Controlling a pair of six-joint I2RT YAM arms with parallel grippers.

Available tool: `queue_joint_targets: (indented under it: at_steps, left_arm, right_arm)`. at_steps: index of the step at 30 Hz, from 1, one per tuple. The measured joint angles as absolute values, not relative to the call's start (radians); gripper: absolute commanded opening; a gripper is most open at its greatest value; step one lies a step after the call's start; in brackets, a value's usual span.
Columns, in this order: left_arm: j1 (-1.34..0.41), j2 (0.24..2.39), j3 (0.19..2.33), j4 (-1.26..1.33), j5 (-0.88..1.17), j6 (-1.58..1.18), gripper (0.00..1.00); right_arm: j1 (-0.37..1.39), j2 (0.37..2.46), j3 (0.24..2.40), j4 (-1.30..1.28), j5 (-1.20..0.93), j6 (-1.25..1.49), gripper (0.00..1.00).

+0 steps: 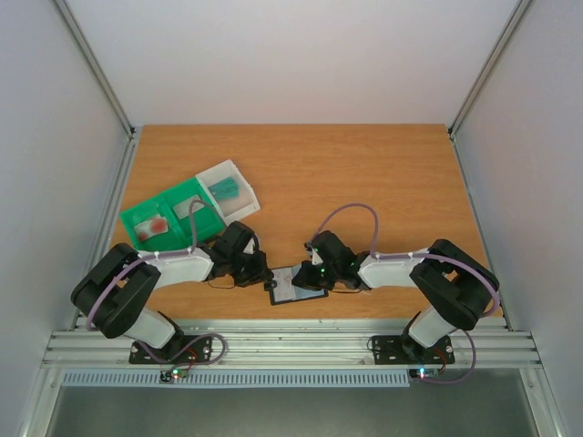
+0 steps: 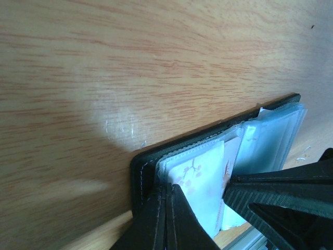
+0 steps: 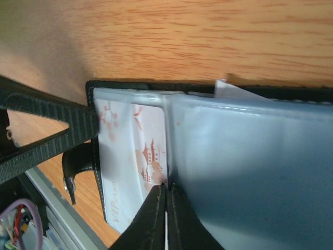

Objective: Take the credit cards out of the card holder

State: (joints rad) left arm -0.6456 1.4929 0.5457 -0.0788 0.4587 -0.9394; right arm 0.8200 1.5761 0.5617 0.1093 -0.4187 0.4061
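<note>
The black card holder (image 1: 291,288) lies open near the table's front edge, between both grippers. Its greyish-blue sleeves (image 3: 250,172) face up. A white card (image 3: 130,156) with red-pink blossom and pagoda print sits in a clear sleeve, and it also shows in the left wrist view (image 2: 203,182). My left gripper (image 2: 167,190) is shut, pinching the holder's sleeve edge at its left corner. My right gripper (image 3: 166,186) is shut on the edge of a sleeve page beside the white card. The holder's tab (image 3: 73,166) points to the left.
A green-and-white sorting tray (image 1: 146,218) stands at the back left, with a teal card (image 1: 228,189), a grey card (image 1: 193,207) and a red-pink card (image 1: 159,225) in its compartments. The metal rail (image 1: 291,346) runs just in front of the holder.
</note>
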Motion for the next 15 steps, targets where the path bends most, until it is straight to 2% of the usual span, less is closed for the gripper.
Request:
queue_joint_targets:
  at_steps: [15]
  left_arm:
    - [-0.647, 1.492, 0.548, -0.083, 0.451, -0.93, 0.0]
  right_arm:
    - [0.751, 1.511, 0.477, 0.17, -0.428, 0.428, 0.01]
